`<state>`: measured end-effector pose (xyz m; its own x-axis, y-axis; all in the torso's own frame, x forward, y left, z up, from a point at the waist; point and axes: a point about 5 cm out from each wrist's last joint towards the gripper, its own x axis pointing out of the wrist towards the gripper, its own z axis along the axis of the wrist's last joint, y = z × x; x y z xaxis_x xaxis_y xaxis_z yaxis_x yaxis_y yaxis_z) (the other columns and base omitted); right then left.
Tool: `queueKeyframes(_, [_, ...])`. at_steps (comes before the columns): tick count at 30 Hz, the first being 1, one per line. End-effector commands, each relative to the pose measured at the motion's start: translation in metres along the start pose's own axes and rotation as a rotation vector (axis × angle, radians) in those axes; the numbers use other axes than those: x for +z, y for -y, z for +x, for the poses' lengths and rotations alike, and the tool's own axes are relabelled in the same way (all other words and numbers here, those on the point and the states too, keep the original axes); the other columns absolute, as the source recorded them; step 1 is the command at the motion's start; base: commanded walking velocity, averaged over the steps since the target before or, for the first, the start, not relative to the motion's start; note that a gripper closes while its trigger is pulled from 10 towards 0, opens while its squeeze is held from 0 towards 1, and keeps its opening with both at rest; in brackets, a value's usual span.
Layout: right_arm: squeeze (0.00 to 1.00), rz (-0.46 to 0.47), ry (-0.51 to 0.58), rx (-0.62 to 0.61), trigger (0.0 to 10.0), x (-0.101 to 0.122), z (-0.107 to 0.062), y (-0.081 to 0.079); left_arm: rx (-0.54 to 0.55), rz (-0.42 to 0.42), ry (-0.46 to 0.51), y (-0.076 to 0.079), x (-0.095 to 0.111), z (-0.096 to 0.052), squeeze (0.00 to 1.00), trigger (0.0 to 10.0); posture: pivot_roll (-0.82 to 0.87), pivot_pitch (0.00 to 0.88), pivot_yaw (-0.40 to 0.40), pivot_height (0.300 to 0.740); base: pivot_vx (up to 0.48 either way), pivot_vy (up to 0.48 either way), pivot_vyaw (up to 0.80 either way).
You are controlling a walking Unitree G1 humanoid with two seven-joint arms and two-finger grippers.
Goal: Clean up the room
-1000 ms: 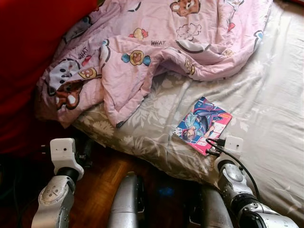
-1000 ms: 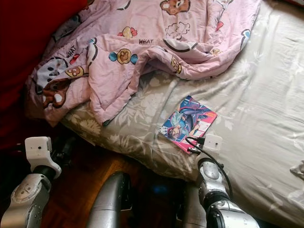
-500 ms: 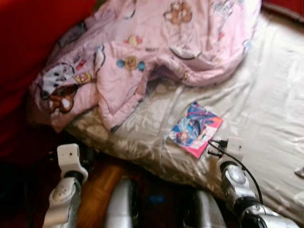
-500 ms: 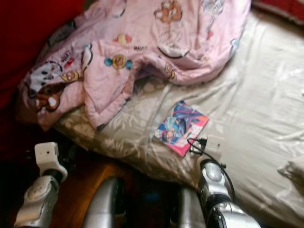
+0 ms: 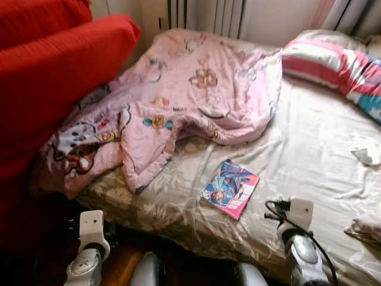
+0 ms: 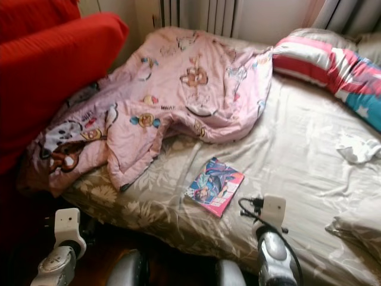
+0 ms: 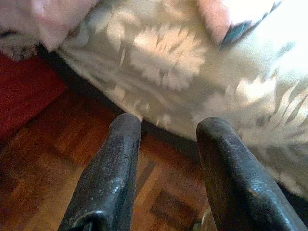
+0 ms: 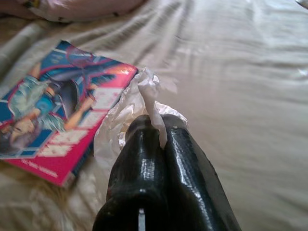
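Note:
A colourful comic book lies flat on the grey floral bedsheet near the bed's front edge. A rumpled pink cartoon blanket covers the bed's left half and hangs over its corner. My right gripper is shut on a crumpled white plastic scrap, just beside the book and low over the sheet. My left gripper is open and holds nothing, above the wooden floor at the bed's edge. A crumpled white tissue lies at the bed's right.
A red sofa stands close on the left. A striped pillow lies at the head of the bed on the right, with grey curtains behind. A pale bunched cloth sits at the right edge.
The camera has tilted up and pulled back, so the pillow, curtains and tissue now show. Both arms sit lower in the picture. The book and blanket lie as before.

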<state>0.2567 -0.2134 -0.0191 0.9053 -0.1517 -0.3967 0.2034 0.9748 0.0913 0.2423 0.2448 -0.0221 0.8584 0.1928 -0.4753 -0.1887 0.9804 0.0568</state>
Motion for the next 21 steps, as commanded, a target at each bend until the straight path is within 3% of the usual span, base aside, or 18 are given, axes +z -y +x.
queueKeyframes(1, [0.00,0.010,-0.030,-0.009,10.0,-0.009,-0.004,0.002,0.001,0.065,-0.053,-0.001,-0.011,-0.003,0.00,10.0,0.03,0.000,-0.018,0.626,0.000,0.000,0.00])
queueKeyframes(6, [0.00,0.010,-0.121,-0.058,10.0,-0.026,-0.011,0.006,0.014,0.061,-0.067,-0.005,-0.015,-0.004,0.00,10.0,0.04,0.000,-0.003,0.626,0.000,0.000,0.00])
queueKeyframes(12, [0.00,0.003,-0.210,-0.018,10.0,-0.043,-0.018,-0.002,0.034,0.043,-0.097,-0.010,-0.017,-0.003,0.00,10.0,0.02,0.000,0.008,0.626,0.000,0.000,0.00])
queueKeyframes(21, [0.00,-0.021,-0.368,-0.051,10.0,-0.073,-0.035,0.001,0.002,0.073,-0.186,0.002,-0.039,-0.011,0.00,10.0,0.02,0.000,0.025,0.679,0.000,0.000,0.00])
